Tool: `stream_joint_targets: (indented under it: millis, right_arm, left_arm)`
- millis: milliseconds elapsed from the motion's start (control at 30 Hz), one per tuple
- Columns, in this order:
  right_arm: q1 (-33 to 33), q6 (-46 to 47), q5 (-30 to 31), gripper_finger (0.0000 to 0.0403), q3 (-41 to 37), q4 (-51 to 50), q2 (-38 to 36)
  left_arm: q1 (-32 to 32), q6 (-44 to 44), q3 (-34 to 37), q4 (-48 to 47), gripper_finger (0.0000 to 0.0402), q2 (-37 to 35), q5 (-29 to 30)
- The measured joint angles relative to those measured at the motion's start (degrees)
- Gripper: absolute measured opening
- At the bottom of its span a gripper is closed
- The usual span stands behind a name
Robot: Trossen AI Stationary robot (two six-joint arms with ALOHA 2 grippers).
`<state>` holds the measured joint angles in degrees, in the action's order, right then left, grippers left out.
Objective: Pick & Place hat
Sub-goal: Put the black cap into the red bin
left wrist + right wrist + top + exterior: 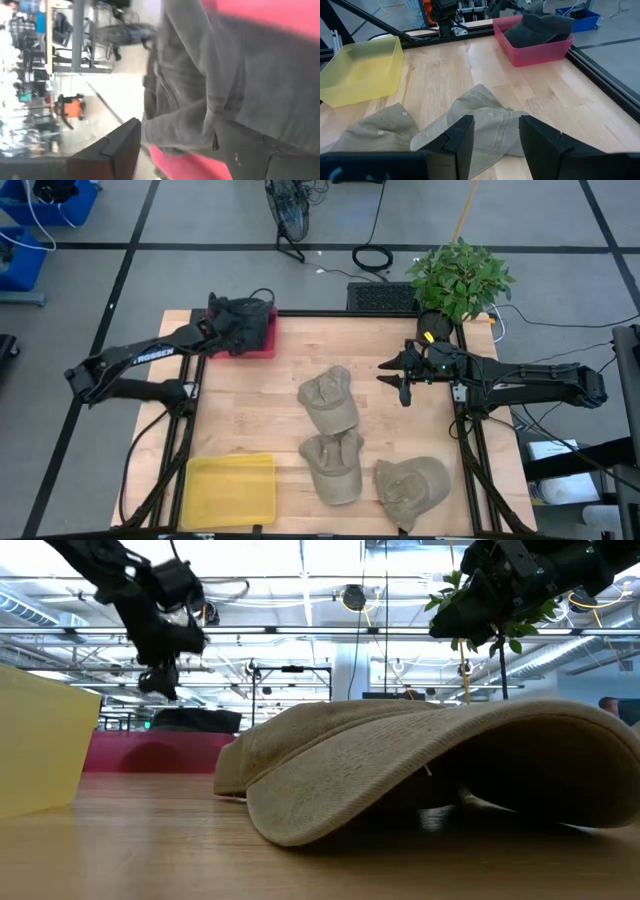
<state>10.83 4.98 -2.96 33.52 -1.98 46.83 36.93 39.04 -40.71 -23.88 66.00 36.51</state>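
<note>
The left claw (238, 323) hovers over the dark hat (243, 321) in the red bin (262, 346), fingers apart I judge, and could snag the fabric lifting away, while the right claw (402, 376) waits open above the tan hats (330, 402).

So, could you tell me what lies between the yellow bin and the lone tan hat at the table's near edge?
In the high view, another tan hat lies between the yellow bin and the lone tan hat.

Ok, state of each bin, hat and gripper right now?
Red plastic bin: holds dark grey hat.
Yellow plastic bin: empty.
Three tan corduroy hats: on table, unpicked.
Left gripper: above red bin, open.
Right gripper: open, empty, above table.
</note>
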Motion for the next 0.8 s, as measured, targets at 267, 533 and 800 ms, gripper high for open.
stream_joint_targets:
  millis: [267,533,800]
  right_arm:
    - [0.00,-0.06,0.04,0.0141,0.00,0.02,-0.01]
    - [0.02,1.22,0.07,0.0141,0.00,0.70,0.00]
    - [0.02,0.77,-0.04,0.0141,0.00,0.43,-0.01]
  left_arm:
    - [-3.16,-49.12,-0.11,-2.57,0.0236,-6.51,-10.77]
    - [-1.33,-58.06,-0.11,-5.02,0.0165,0.12,-11.59]
    - [5.07,-58.81,-0.21,-3.22,0.0122,11.94,-12.81]
